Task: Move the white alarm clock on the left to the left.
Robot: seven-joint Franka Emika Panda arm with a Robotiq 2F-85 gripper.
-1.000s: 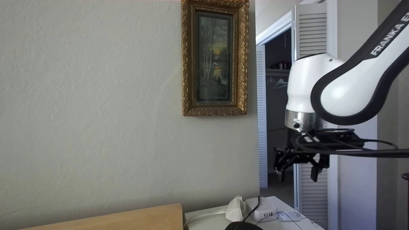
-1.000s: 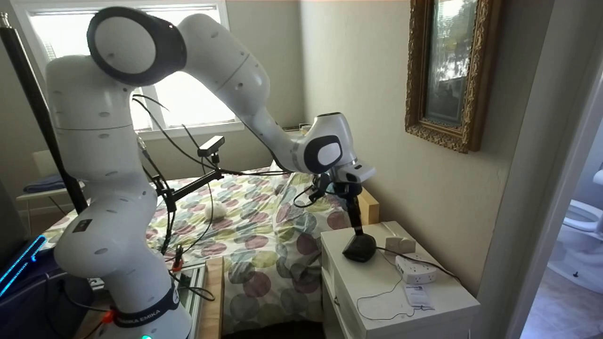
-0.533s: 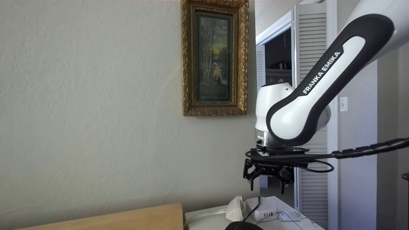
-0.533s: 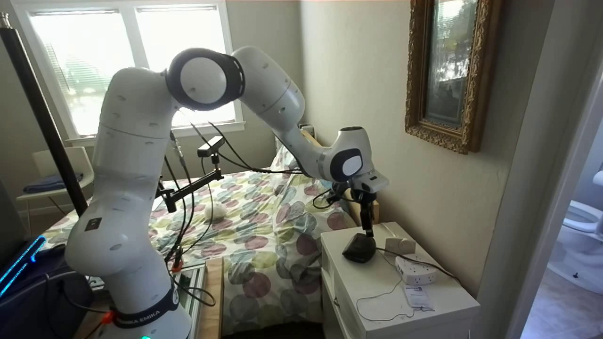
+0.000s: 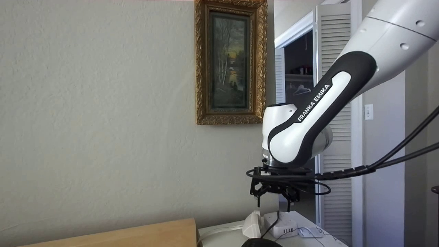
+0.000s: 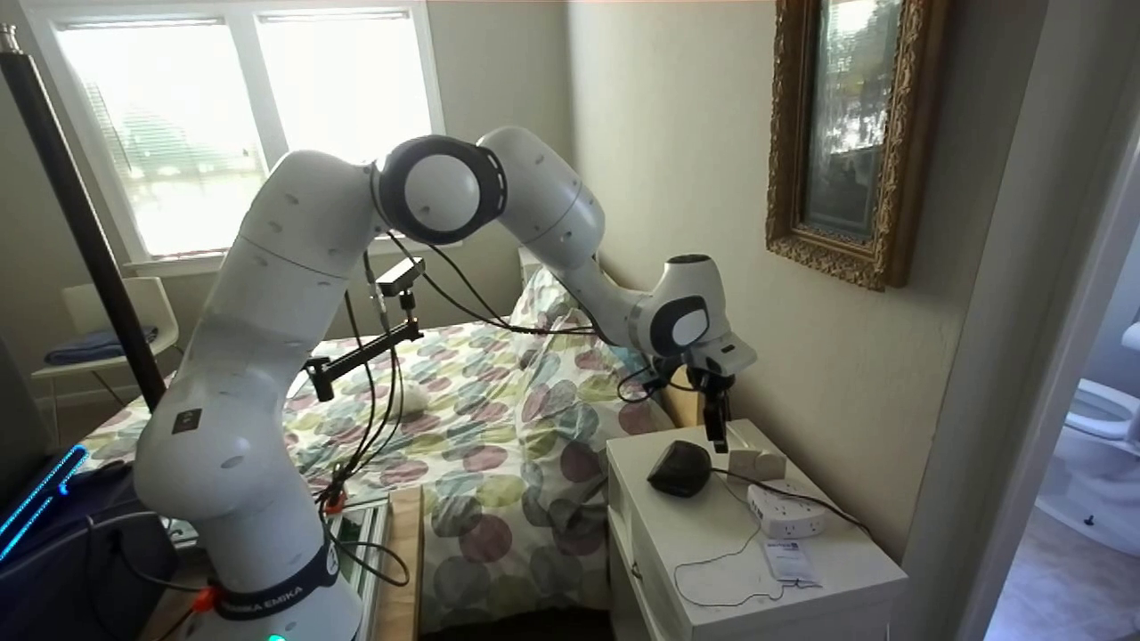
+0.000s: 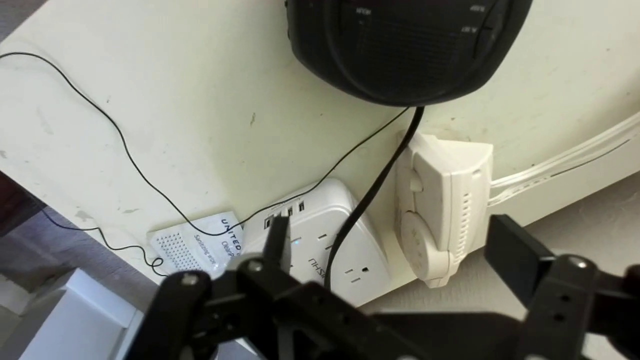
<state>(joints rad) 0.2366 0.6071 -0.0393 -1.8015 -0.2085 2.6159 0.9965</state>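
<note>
Two black fingers (image 7: 517,257) of the gripper (image 7: 390,240) are nearest, spread wide apart with the jaws released, over the top of the white dresser (image 6: 704,530). Below them the white alarm clock (image 7: 442,200) sits close to the dresser's edge along the wall (image 5: 137,137), between the corner by the bed (image 6: 490,499) and the white power strip (image 7: 310,230). Its long axis juts aslant from that edge; its round dial (image 7: 420,245) faces toward the strip, and pale cables (image 7: 525,176) leave the opposite side toward the bed. A black device (image 7: 407,45) stands nearer the edge opposite the wall, apart from the clock. Its black cord (image 7: 367,196) runs past a corner of the clock and across the strip, so both crowd the dial side; whether cord and clock touch, I cannot tell. A wipe packet (image 7: 192,245) lies just beside the strip, by the short edge away from the bed, with a thin dark wire (image 7: 124,143) across it. Only the wrist view makes out the packet's print (image 7: 202,250), the strip's blue light (image 7: 296,242) and the slots (image 7: 465,220) along the clock's side. Farther off, in an exterior view, a louvred door (image 5: 334,37) shows and the painted trees of a gilt-framed picture (image 5: 230,63) are clear; in an exterior view a bright window (image 6: 347,80) comes in and reflections fill the picture's glass (image 6: 855,116).
</note>
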